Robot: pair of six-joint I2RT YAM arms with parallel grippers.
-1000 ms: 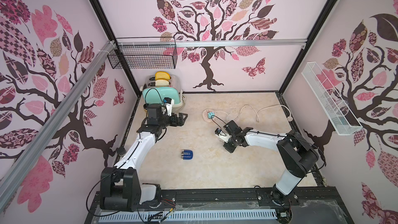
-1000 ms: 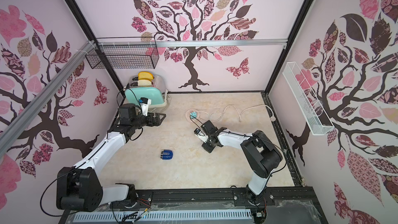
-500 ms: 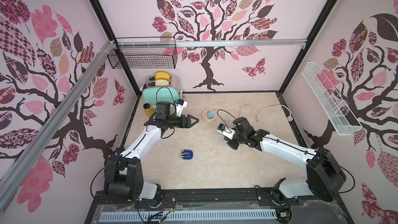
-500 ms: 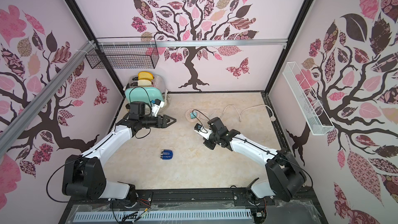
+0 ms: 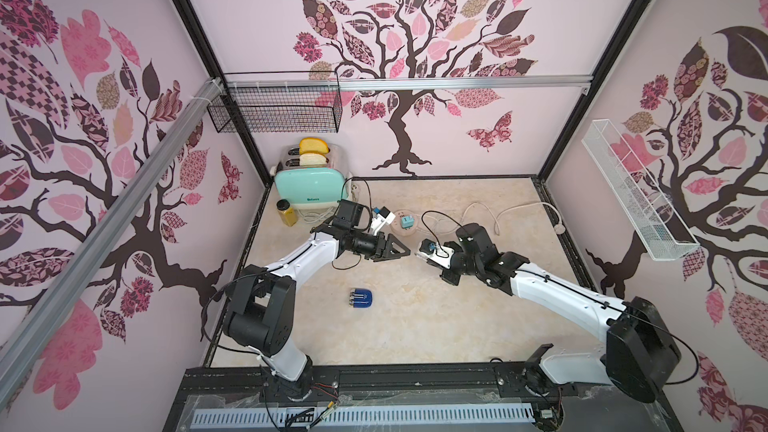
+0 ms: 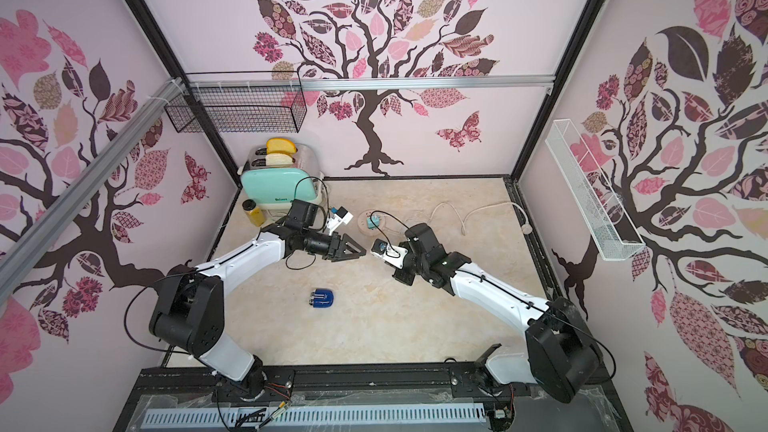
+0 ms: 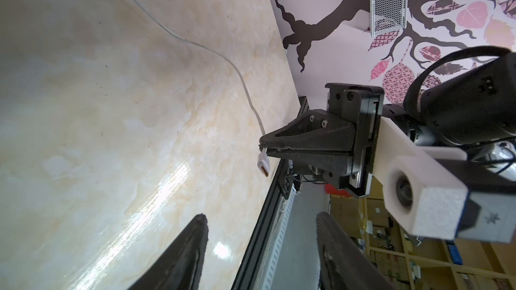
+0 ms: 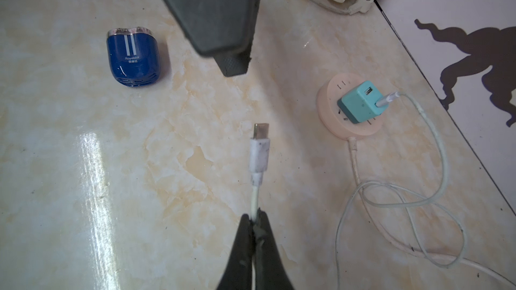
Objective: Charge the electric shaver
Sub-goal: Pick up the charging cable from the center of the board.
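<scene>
right gripper [image 8: 252,217]: I saw it pinched shut on the white cable [image 8: 255,191] behind its plug [image 8: 260,146] | left gripper [image 5: 400,248]: jaws apart, empty, facing it closely | electric shaver [image 5: 360,298]: lay on the desk [image 5: 415,326], lower centre in both top views, below-left of both grippers, silver head pointing frame-left | I judged the right arm slightly nearer

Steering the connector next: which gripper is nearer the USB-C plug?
Right gripper: shut on the white cable just behind the USB-C plug. Left gripper: open, facing the plug across a gap.
</scene>
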